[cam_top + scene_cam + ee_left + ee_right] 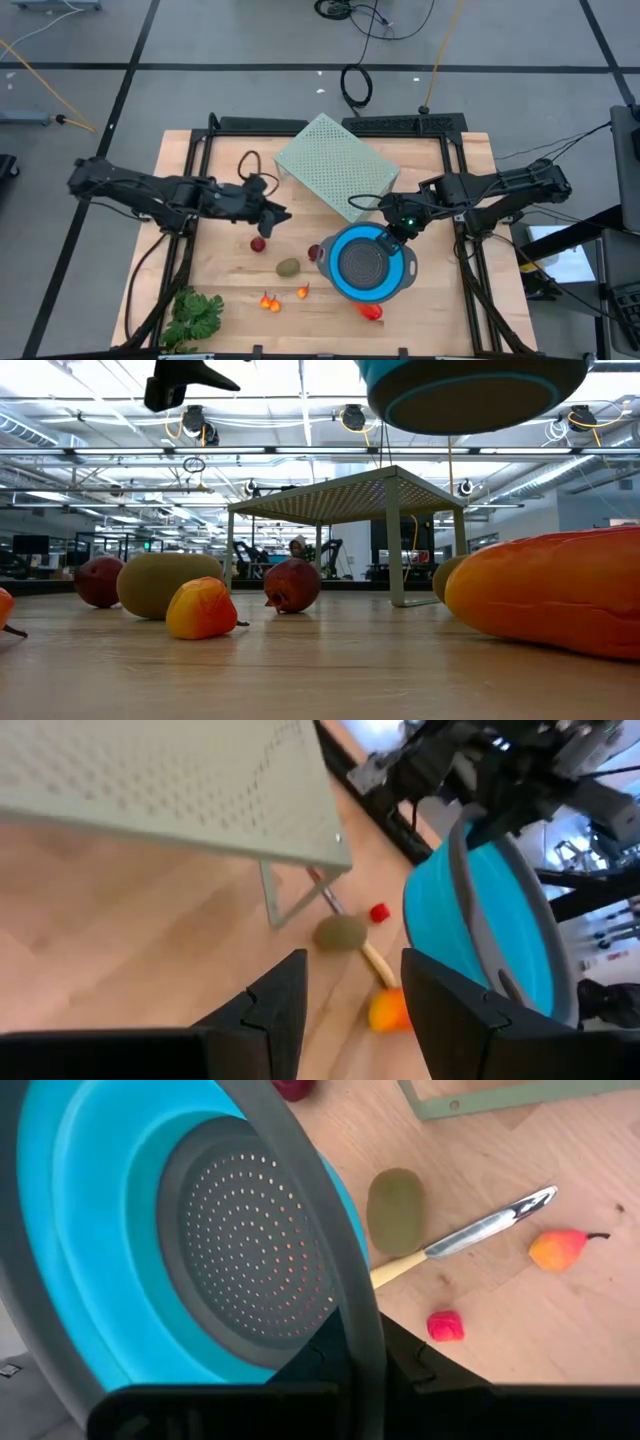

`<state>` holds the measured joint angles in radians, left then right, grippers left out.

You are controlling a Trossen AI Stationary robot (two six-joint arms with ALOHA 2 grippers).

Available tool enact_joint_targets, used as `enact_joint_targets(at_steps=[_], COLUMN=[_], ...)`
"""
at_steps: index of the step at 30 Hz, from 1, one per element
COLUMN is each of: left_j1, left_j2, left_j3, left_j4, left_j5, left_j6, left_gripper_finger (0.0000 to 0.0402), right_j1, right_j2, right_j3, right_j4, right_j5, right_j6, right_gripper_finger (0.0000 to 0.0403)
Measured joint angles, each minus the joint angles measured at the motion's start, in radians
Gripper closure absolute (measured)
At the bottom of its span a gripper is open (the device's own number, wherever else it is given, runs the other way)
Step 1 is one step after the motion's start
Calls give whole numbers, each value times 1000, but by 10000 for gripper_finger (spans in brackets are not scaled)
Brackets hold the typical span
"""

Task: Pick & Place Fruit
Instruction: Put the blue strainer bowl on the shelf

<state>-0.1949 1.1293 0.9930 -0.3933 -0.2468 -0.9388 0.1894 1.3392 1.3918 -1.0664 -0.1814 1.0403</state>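
Right now the right gripper (pixel 397 233) is clamped shut on the rim of the blue colander (pixel 368 262), holding it off the table at about four o'clock from the table's middle; the low view shows its underside hanging in the air. The left gripper (pixel 275 218) hovers at about nine o'clock, jaws partly apart with nothing between them, high up and off to the upper right of a dark red ball (pixel 258 244). The rest of the fruit is still loose on the wood: an olive-brown oval (pixel 288 267) near eight o'clock, small orange-red bits (pixel 270 301) toward seven, another red ball (pixel 314 252) beside the colander, and a longer orange-red piece (pixel 371 312) partly under its rim at five o'clock. The colander looks empty.

My worry is the one-sided pinch on the rim: the colander could tilt or slip once fruit lands in it. Round balls may also roll out from between closing jaws, and lowering the colander could trap the fruit beneath it.
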Motion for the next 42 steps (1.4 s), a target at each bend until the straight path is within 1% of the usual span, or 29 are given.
enact_joint_targets(at_steps=[6,15,23,28,35,42], left_j1=[-12,-13,-14,-16,-16,-15], left_j2=[55,90,90,90,90,90], left_j3=[25,26,26,26,27,27], left_j4=[-30,-15,6,67,58,70], left_j5=[49,165,198,213,209,180], left_j6=[-117,-319,-453,-475,-470,-421], left_gripper_finger=[240,240,240,240,240,240], right_j1=[0,0,0,0,0,-16], right_j2=[0,0,0,0,0,0], right_j3=[0,0,0,0,0,0], right_j4=[0,-3,-1,-1,0,15], right_j5=[2,29,30,39,50,47], right_j6=[-20,-48,-68,-69,-69,-54], right_gripper_finger=[399,399,399,399,399,399])
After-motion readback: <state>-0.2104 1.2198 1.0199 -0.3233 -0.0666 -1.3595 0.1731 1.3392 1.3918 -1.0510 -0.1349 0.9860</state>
